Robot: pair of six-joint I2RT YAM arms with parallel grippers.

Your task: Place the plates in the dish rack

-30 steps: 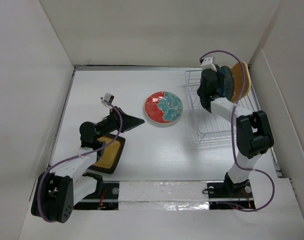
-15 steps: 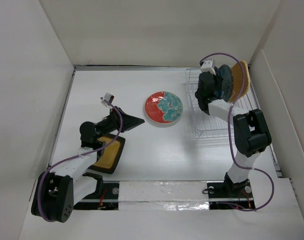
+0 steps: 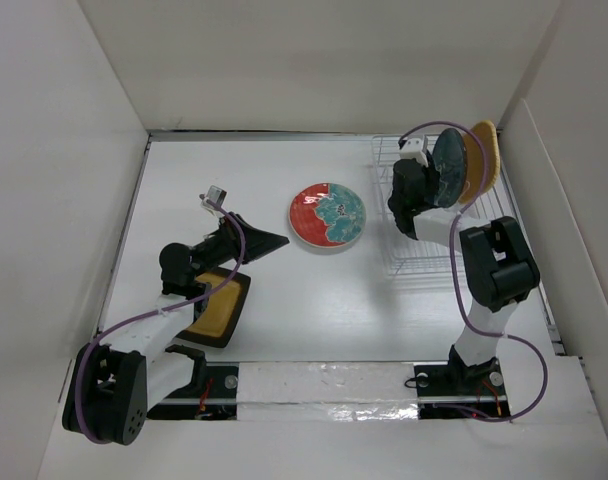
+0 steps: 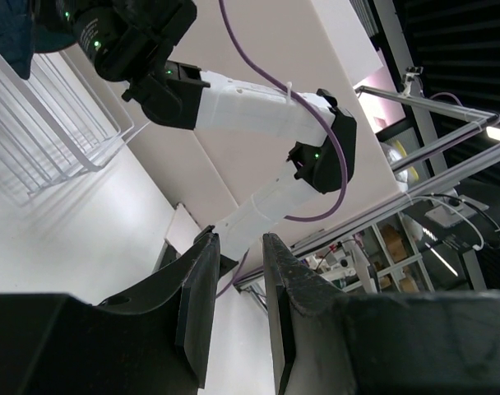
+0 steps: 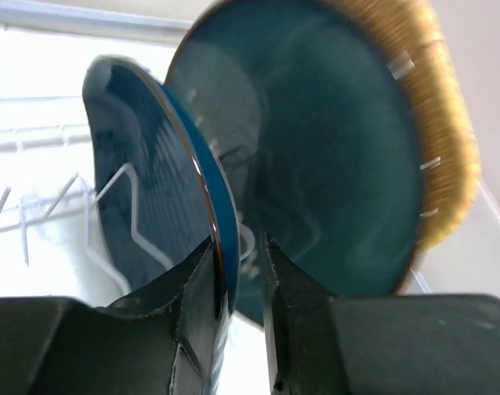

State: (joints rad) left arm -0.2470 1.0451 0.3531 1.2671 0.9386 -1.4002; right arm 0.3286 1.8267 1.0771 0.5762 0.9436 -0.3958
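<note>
**Seating the dark blue plate in the dish rack**

The right claw (image 5: pixel 236 247) has just parted around the rim of the dark blue plate (image 5: pixel 143 181), held on edge among the prongs of the dish rack (image 3: pixel 424 262) at the tabletop's (image 3: pixel 314 310) 2 o'clock. The plate stands just left of the teal plate (image 5: pixel 316 164) and the orange plate (image 5: pixel 447 123). Next, I judge, the plate must settle between prongs before the claw backs off without knocking its neighbours. The left claw (image 4: pixel 242 247), fingers slightly parted and empty, sits near 9 o'clock, just beyond the mustard plate (image 3: pixel 224 310). The patterned plate (image 3: pixel 328 217) lies flat near centre.
</note>
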